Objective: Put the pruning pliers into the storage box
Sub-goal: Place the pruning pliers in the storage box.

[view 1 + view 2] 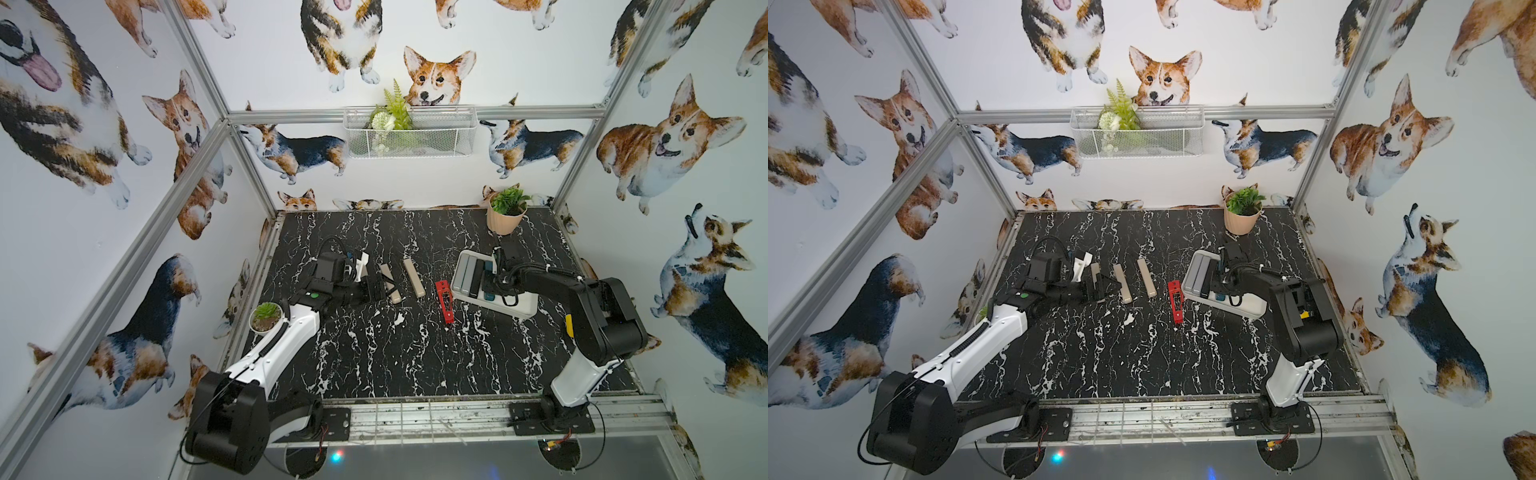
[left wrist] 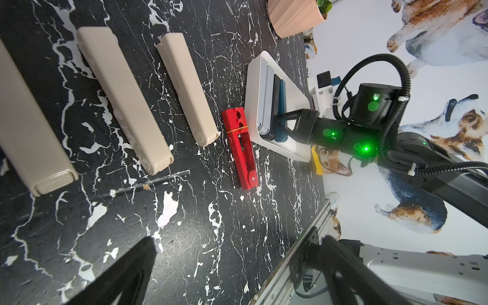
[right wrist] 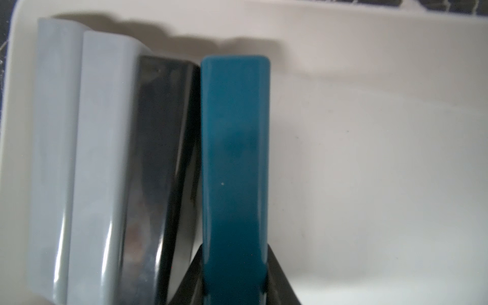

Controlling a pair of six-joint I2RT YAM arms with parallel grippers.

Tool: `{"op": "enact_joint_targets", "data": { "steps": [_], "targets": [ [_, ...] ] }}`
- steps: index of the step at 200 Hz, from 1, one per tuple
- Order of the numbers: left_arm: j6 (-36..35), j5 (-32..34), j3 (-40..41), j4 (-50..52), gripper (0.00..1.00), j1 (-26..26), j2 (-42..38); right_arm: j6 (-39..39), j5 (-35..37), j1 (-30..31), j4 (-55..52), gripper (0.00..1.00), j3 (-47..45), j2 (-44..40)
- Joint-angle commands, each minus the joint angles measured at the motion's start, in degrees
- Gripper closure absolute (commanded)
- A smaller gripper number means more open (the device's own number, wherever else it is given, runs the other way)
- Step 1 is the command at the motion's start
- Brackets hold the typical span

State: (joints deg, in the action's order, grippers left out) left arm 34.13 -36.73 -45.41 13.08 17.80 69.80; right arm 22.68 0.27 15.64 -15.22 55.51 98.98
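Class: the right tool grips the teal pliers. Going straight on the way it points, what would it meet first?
Most likely the floor of the white tray, just beneath the right tool and teal pliers; the gap is unclear.

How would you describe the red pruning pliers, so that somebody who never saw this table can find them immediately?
On the black marble table, find the shallow white storage box on the right side. Just beside it, toward the table's middle, one slim tool lies on the marble: the red pliers. Its neighbours further left, the beige pliers, are pale; only this one is bright red.
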Motion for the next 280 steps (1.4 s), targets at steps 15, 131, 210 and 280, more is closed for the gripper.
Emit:
{"op": "enact_joint_targets", "data": {
  "steps": [15,131,210,280],
  "targets": [
    [-0.2,-0.2,0.1,-1.0,0.00,0.0,-0.3,-0.4,0.2,0.0,1.3,0.86,0.3,0.2],
    [0.3,-0.4,0.9,-1.8,0.00,0.0,-0.5,-0.5,-0.5,-0.1,1.3,0.52,0.2,-1.9],
    [0.5,-0.4,1.4,-2.0,0.00,0.0,-0.8,-0.3,1.0,-0.1,0.2,0.51,-1.5,-9.2],
    [0.9,-0.5,1.7,-2.4,0.00,0.0,-0.9,-0.3,2.5,-0.9,-0.2,0.87,-1.7,-7.2]
  ]
}}
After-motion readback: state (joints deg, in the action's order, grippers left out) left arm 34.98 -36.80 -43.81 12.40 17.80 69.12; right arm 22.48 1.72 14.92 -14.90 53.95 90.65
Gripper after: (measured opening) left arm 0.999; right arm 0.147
